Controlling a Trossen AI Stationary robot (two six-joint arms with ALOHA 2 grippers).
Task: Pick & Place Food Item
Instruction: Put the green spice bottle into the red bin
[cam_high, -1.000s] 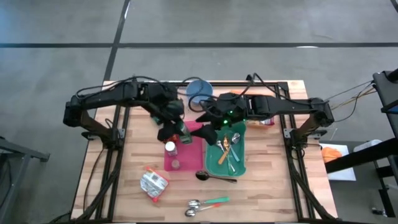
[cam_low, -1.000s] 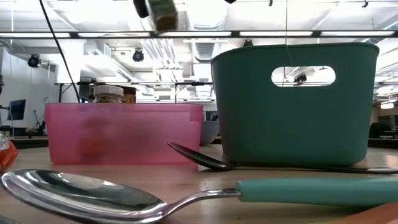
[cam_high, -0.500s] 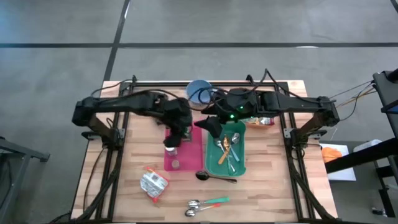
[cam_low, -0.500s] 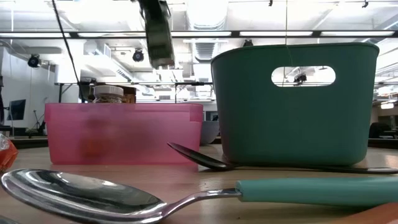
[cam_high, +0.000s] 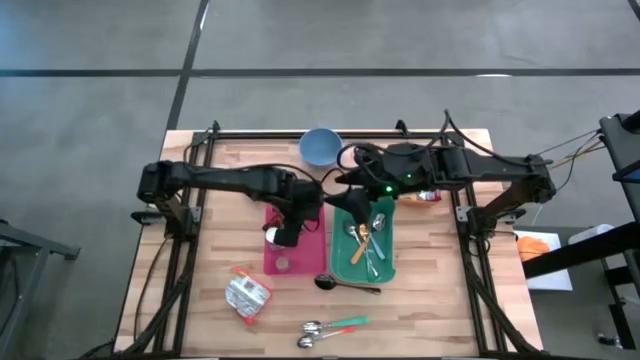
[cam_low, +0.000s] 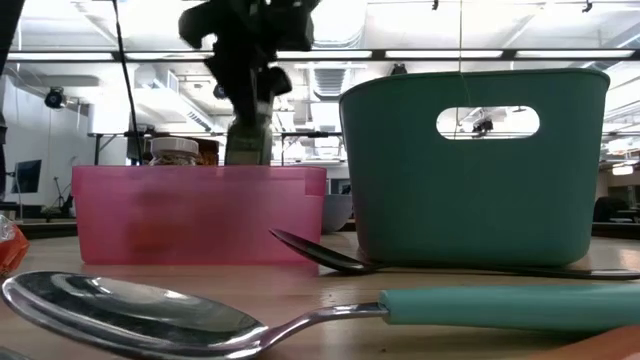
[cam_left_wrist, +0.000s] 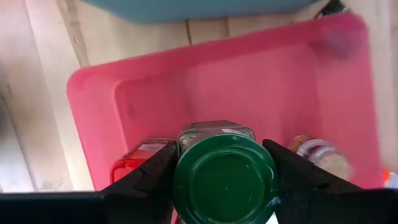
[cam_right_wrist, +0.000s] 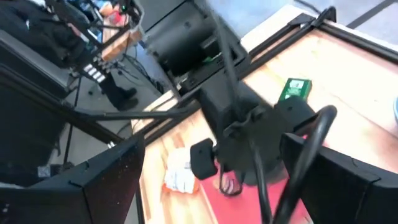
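Placement was roughly mid-drop by my read; the left gripper (cam_left_wrist: 224, 180) was clamped on a jar with a green lid (cam_left_wrist: 224, 185), fingers (cam_left_wrist: 146, 180) pressed against both sides of it, wrist pointed steeply down over the pink bin (cam_high: 310, 245); from the table-level camera the jar (cam_low: 246, 140) hung with its bottom about level with the pink bin's rim (cam_low: 200, 172), so not yet set down; release and retreat were what remained, as I judged it.

Already in the pink bin: a white-capped jar (cam_high: 271, 236) and a smaller brown-topped one (cam_high: 283, 264); the wrist camera also showed a red-labelled thing (cam_left_wrist: 146, 152) beside the held jar and a pale-lidded jar (cam_left_wrist: 320, 155) toward the near wall; landing spot looked tight between those, so a tip or a knock against a neighbour was the risk.

Left arm (cam_high: 220, 180) reached across from its side of the table, elbow fairly straight, hand above the near-middle of the pink bin.

Right gripper (cam_high: 345, 192) sat idle with its fingers spread wide, held above the table at the top edge of the green bin (cam_high: 385, 262), holding nothing; the green bin held spoons and forks (cam_high: 365, 240).

Loose on the table (cam_high: 440, 290): a foil packet (cam_high: 247, 295), a black spoon (cam_high: 345, 284), a green-handled spoon (cam_high: 335, 325), a blue bowl (cam_high: 320, 146); the packet was possibly another food item to sort, couldn't tell.
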